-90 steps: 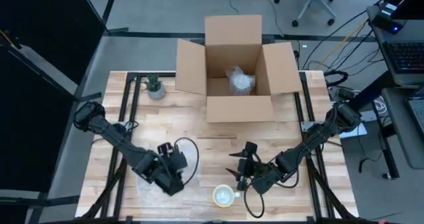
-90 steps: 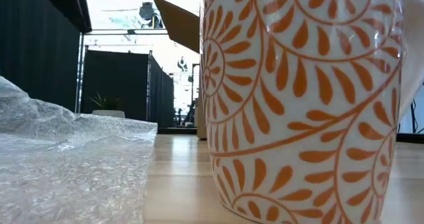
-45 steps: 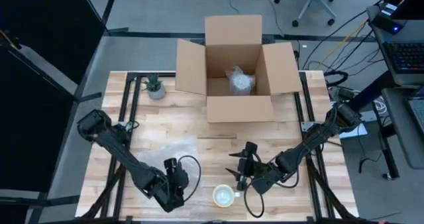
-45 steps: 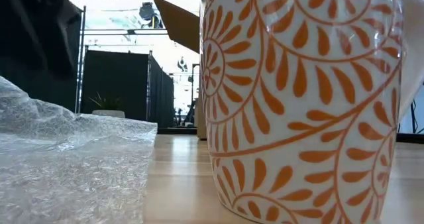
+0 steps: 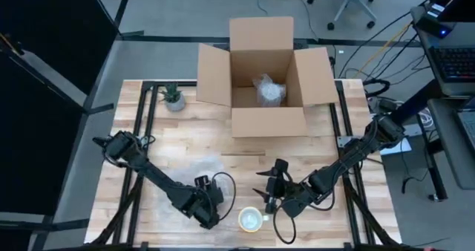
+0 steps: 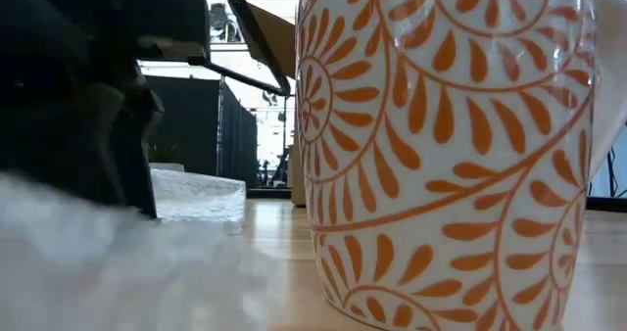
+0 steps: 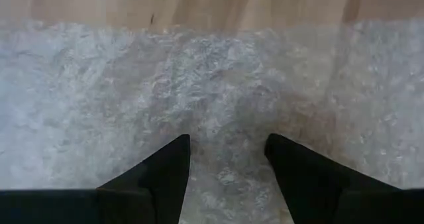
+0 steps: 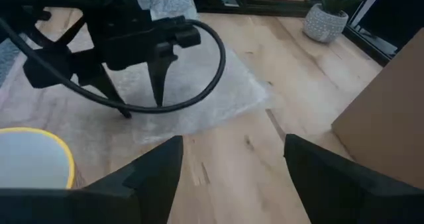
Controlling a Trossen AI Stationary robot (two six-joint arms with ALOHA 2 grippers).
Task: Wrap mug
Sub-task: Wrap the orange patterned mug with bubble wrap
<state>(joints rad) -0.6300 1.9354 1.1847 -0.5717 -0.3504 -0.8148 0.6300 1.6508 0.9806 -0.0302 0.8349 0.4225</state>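
Note:
A white mug [image 5: 251,220] with orange swirls stands upright on the wooden table near its front edge, and it fills the low view [image 6: 441,155]. A sheet of bubble wrap [image 5: 185,178] lies flat to the mug's left. My left gripper [image 5: 210,210] is open over the wrap's near right part and points down, with its fingers [image 7: 165,177] spread above the sheet [image 7: 212,85]. My right gripper [image 5: 266,188] is open just to the far right of the mug, facing the table's left, with nothing between its fingers [image 8: 146,177]. My left gripper points down at the bubble wrap [image 8: 199,98] with its fingertips [image 8: 158,99] at the sheet's surface. I cannot tell whether they touch it.
An open cardboard box [image 5: 263,87] stands at the far middle with a wrapped bundle [image 5: 269,90] inside. A small potted plant [image 5: 173,96] is at the far left. Black frame rails [image 5: 141,125] run along both sides of the table.
My left gripper has gone toward the table's near edge and then right, toward the mug, coming low over the wrap. It now shows at the left of the low view.

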